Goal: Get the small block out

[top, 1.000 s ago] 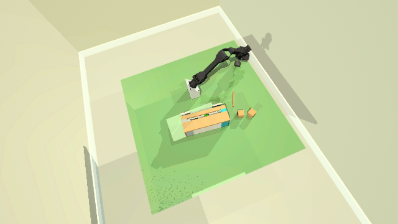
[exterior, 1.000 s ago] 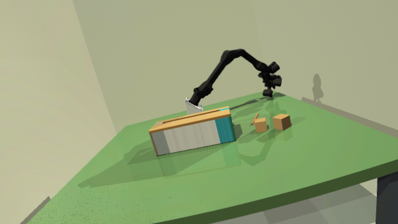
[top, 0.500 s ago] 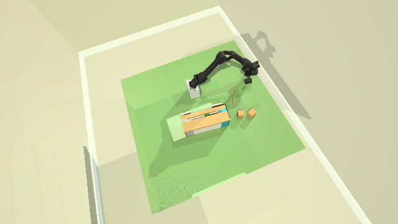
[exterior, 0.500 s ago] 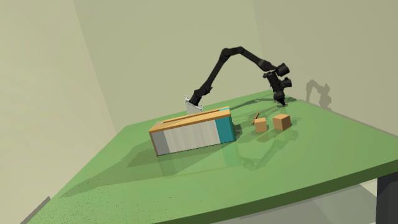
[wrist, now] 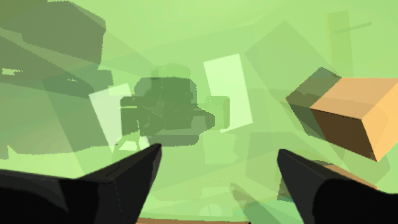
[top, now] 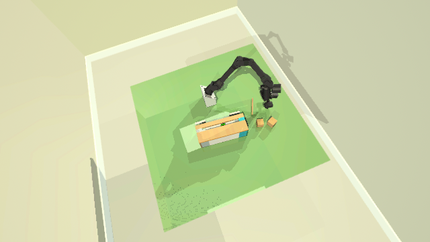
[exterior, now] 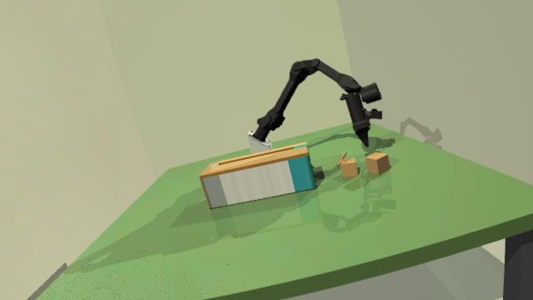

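The box (top: 220, 132) (exterior: 258, 183) stands on the table, with an orange top, a long slot, a grey section at the left and a teal section at the right. A small green block (top: 223, 124) shows through the slot near mid-length in the top view. It is hidden in the exterior view and is not seen in the wrist view. The shelf and its two ends cannot be made out. My gripper (top: 268, 105) (exterior: 366, 144) (wrist: 219, 152) is open and empty, pointing down above the table to the right of the box, apart from it.
Two orange cubes, one nearer the box (top: 260, 123) (exterior: 349, 167) and one farther right (top: 272, 122) (exterior: 377, 163) (wrist: 357, 97), stand beyond the teal end. A thin orange stick (top: 252, 106) (exterior: 341, 159) lies between the box and my gripper. The arm's base (top: 209, 98) is behind the box.
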Controlling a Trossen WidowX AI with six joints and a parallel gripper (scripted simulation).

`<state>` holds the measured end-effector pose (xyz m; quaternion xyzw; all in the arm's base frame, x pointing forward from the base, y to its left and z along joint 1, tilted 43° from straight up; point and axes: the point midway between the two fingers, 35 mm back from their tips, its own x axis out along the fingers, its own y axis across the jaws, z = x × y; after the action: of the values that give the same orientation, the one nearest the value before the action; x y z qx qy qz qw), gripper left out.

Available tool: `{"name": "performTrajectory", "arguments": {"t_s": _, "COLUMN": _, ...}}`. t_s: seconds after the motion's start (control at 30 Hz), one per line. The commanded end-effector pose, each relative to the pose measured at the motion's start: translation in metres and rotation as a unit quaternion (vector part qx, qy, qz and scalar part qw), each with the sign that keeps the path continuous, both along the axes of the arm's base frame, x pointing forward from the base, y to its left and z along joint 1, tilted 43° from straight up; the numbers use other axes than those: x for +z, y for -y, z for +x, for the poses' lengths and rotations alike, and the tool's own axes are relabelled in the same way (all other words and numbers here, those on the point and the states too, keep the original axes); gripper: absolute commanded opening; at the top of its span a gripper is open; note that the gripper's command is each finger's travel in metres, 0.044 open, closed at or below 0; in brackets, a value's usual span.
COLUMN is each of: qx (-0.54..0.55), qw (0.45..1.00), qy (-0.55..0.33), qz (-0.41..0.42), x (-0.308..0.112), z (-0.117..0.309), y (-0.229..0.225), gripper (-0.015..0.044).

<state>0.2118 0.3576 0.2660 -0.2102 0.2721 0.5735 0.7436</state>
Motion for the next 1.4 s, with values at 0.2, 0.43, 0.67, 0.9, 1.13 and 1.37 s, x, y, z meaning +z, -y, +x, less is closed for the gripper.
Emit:
{"name": "performTrajectory", "arguments": {"t_s": 0.2, "qx": -0.029, "qw": 0.994, "qy": 0.046, "qz": -0.092, "x": -0.038, "z": 0.079, "y": 0.105, "gripper": 0.0400}}
{"name": "performTrajectory", "arguments": {"t_s": 0.43, "qx": -0.027, "qw": 0.986, "qy": 0.056, "qz": -0.154, "x": -0.065, "z": 0.109, "y": 0.189, "gripper": 0.0400}}
{"name": "performTrajectory", "arguments": {"t_s": 0.67, "qx": 0.006, "qw": 0.979, "qy": 0.039, "qz": -0.201, "x": -0.098, "z": 0.109, "y": 0.251, "gripper": 0.0400}}
{"name": "performTrajectory", "arguments": {"t_s": 0.9, "qx": 0.109, "qw": 0.967, "qy": -0.027, "qz": -0.229, "x": -0.154, "z": 0.074, "y": 0.309, "gripper": 0.0400}}
{"name": "performTrajectory", "arguments": {"t_s": 1.13, "qx": 0.137, "qw": 0.964, "qy": -0.045, "qz": -0.224, "x": -0.165, "z": 0.062, "y": 0.321, "gripper": 0.0400}}
{"name": "performTrajectory", "arguments": {"t_s": 1.37, "qx": 0.137, "qw": 0.964, "qy": -0.045, "qz": -0.224, "x": -0.170, "z": 0.062, "y": 0.318, "gripper": 0.0400}}
